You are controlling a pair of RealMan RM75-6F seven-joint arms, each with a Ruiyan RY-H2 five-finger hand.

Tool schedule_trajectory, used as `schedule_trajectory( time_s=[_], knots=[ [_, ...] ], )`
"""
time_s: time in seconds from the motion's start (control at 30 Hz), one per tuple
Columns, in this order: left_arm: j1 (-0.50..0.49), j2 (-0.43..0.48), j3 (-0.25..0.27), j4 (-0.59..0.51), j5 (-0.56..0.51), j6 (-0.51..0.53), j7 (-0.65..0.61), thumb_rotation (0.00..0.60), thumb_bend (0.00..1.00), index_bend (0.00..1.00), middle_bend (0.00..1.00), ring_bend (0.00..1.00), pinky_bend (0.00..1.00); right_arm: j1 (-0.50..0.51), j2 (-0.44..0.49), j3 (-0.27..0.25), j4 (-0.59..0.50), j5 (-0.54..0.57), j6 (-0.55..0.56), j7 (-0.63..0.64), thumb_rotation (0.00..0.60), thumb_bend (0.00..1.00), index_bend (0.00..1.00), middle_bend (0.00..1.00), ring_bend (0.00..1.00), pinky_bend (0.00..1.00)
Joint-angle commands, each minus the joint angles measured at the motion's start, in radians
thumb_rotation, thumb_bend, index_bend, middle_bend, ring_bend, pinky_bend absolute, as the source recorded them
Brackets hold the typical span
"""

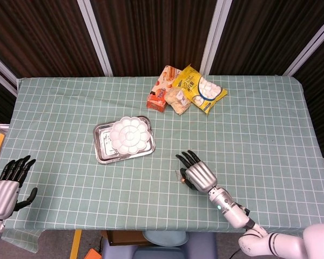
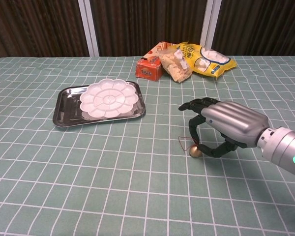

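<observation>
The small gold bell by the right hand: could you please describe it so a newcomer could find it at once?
On the green checked tablecloth, look right of the steel tray to the right hand. Under its curled fingers lies the gold bell, the only small round metallic thing, with a thin red loop.

table (image 1: 270, 135) in green checked cloth; steel tray (image 1: 103, 152), snack packets (image 1: 186, 89), small bell (image 2: 195, 152)
</observation>
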Motion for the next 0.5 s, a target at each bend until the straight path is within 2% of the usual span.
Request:
schedule_trajectory(
  time_s=[0.03,0.17,0.3,0.4,0.5],
  knots=[
    [0.000,0.000,-0.001,0.000,-0.001,0.001,0.000,0.600,0.43,0.00,0.00,0.00,0.05,0.000,0.002,0.000,-0.005,-0.006,0.010,0.008,0.600,0.68,0.81,0.19,0.00,0.00],
    [0.004,0.002,0.000,-0.002,-0.001,0.005,-0.001,0.600,0.43,0.00,0.00,0.00,0.05,-0.009,0.017,0.007,-0.046,-0.032,0.069,0.050,0.600,0.68,0.82,0.19,0.00,0.00],
    [0.006,0.000,-0.002,-0.003,-0.005,0.008,0.011,0.600,0.43,0.00,0.00,0.00,0.05,0.004,0.015,0.035,-0.108,-0.042,0.095,0.100,0.600,0.68,0.82,0.19,0.00,0.00],
    [0.009,-0.001,-0.010,-0.005,-0.015,0.016,0.022,0.600,0.43,0.00,0.00,0.00,0.05,0.022,0.016,0.056,-0.108,-0.037,0.088,0.067,0.600,0.68,0.82,0.19,0.00,0.00],
    [0.013,-0.001,-0.013,-0.005,-0.016,0.023,0.023,0.600,0.43,0.00,0.00,0.00,0.05,-0.015,0.079,0.042,-0.104,-0.031,0.125,0.039,0.600,0.68,0.82,0.19,0.00,0.00]
  ],
)
